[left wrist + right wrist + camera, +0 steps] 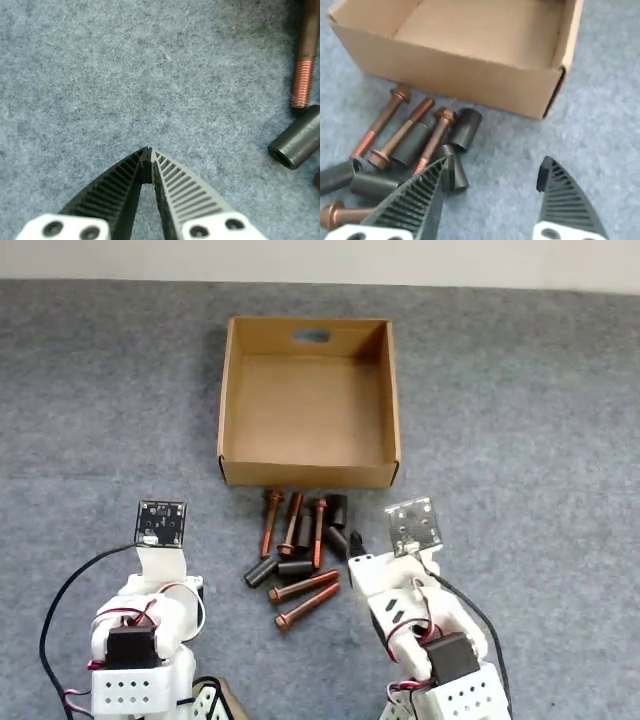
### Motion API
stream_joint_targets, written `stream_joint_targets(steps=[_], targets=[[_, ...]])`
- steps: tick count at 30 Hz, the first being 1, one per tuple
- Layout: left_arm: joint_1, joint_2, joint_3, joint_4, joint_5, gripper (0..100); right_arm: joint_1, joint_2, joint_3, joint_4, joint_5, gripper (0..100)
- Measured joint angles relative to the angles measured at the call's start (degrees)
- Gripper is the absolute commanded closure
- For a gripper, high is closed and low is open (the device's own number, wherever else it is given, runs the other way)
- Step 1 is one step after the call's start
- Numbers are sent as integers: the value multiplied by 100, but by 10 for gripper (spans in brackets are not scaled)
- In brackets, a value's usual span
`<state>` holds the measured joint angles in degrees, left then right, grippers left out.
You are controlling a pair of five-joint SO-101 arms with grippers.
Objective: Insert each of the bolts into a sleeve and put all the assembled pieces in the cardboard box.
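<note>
Copper-coloured bolts [319,535] and dark sleeves [337,508] are lying on the table [520,440] beside the cardboard box [309,473]; stiff, smooth, likely slippery, so mid-shaft gripping is looking wisest. Right claw [496,167] is hanging spread; left claw [148,157] pressed together.

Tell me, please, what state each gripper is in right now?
Left gripper: closed, holding nothing.
Right gripper: open, holding nothing.

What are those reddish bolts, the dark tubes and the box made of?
The bolts look like copper-coloured metal, perhaps plated steel: dull sheen, cut threads. The sleeves seem dark metal, matte black, though plastic can't be ruled out. The box is plain brown cardboard, matte, with folded walls.
</note>
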<state>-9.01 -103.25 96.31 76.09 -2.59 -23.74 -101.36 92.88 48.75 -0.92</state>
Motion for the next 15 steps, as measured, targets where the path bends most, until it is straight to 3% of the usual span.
stream_joint_targets(steps=[5,15], targets=[[0,0,0,0,0,993,0,360,-1187,527,105,728],[0,0,0,0,0,993,0,3112,-2884,835,211,728]])
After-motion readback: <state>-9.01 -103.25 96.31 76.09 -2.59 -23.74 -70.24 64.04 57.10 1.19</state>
